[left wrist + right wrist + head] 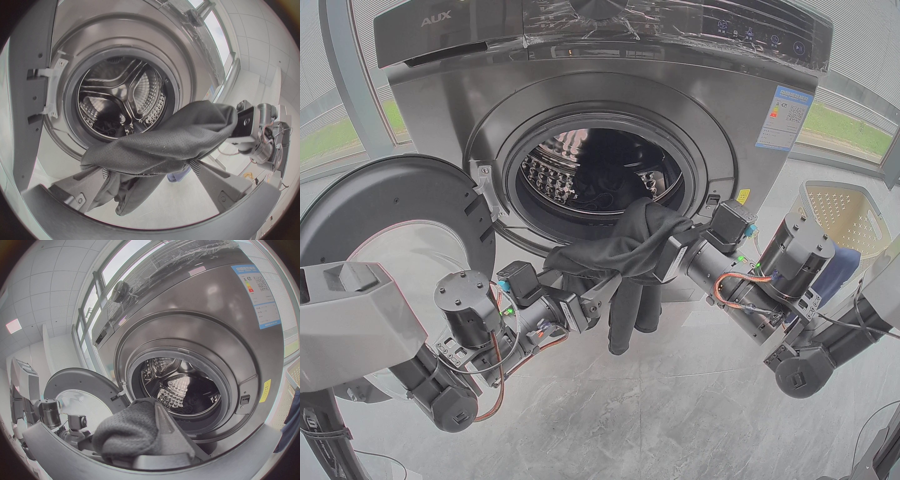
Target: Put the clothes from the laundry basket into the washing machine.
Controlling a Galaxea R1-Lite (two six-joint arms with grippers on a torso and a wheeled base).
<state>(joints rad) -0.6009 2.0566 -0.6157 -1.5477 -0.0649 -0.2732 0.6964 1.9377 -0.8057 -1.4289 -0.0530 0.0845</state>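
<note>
- I'm parked in front of the washing machine (456, 106). Its door (394, 212) is swung wide on my left and the drum (562, 169) is open.
- The black garment (631, 244) hangs in the air between my two arms, just outside the drum mouth and level with its lower rim. A long fold dangles toward the tiled floor (675, 406).
- The right gripper (669, 253) pinches one end of it. The wrist view shows cloth bunched tight against a finger.
- The left gripper (609, 290) has its fingers (218, 184) spread wide. The garment lies draped across them rather than being clamped.
- There's something dark low inside the drum, possibly another piece of clothing. I can't tell in the shadow.
- The laundry basket (850, 206) stands to my right beside the machine, with a blue cloth (839, 270) over its near edge.
- The right arm sits between me and the basket, hiding part of it.
</note>
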